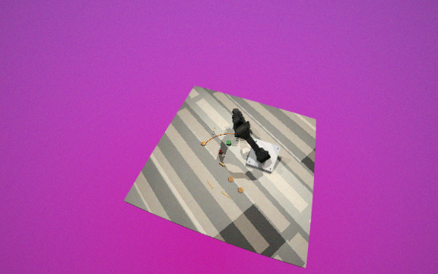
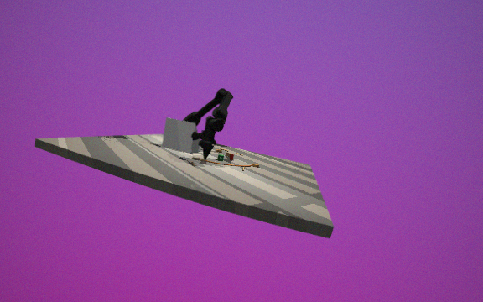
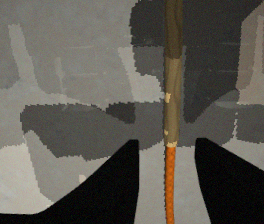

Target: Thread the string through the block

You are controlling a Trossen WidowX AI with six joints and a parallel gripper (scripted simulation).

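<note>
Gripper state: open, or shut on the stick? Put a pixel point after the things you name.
Partly open, not clamped: in the wrist view the fingertips stand apart, with bare gaps either side of the stick (image 3: 172, 100) and string (image 3: 170, 185).

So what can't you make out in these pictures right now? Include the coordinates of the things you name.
- String-end stick's (image 2: 198, 158) (image 3: 173, 100) far end: cut off by the wrist view's top edge.
- Same stick, top view: hidden under the arm (image 1: 255, 146) (image 2: 203, 110).
- Any hole through the green block (image 1: 228, 143) (image 2: 220, 156): too small in the top and exterior views.
- Whether the gripper (image 2: 205, 158) (image 3: 167, 148) touches the table: too small in the exterior view.
</note>
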